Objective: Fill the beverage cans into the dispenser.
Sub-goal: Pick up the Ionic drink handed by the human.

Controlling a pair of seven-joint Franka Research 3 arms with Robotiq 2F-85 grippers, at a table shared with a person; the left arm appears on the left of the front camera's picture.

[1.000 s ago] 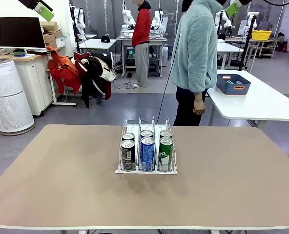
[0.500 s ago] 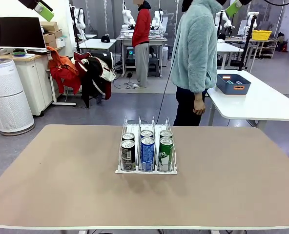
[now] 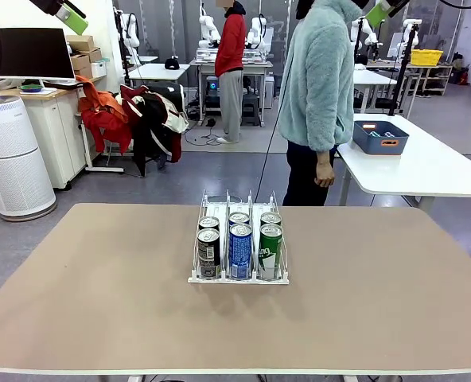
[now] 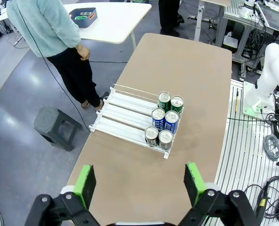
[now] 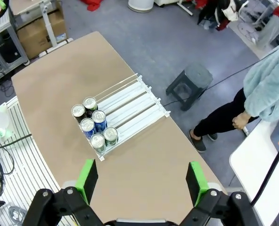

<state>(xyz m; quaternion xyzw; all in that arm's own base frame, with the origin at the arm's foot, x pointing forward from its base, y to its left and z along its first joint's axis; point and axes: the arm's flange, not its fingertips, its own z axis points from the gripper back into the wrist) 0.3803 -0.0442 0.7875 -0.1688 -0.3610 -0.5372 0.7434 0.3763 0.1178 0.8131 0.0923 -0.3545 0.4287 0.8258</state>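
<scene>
We see no change over the last second. The six beverage cans (image 3: 240,247) stand as before in the dispenser (image 3: 239,208), which is at the centre of the surface's far edge. They fill its 6 o'clock end, two in each lane: black at 9 o'clock, blue in the middle, green at 3 o'clock. The 12 o'clock part of every lane is free.

The left tool (image 4: 139,181) and the right tool (image 5: 141,181) both hang high above, released and grasping nothing. The person (image 3: 319,79) stands beyond the far edge, at about 1 o'clock.

We judge that the filling is paused and that there is room for more cans.
</scene>
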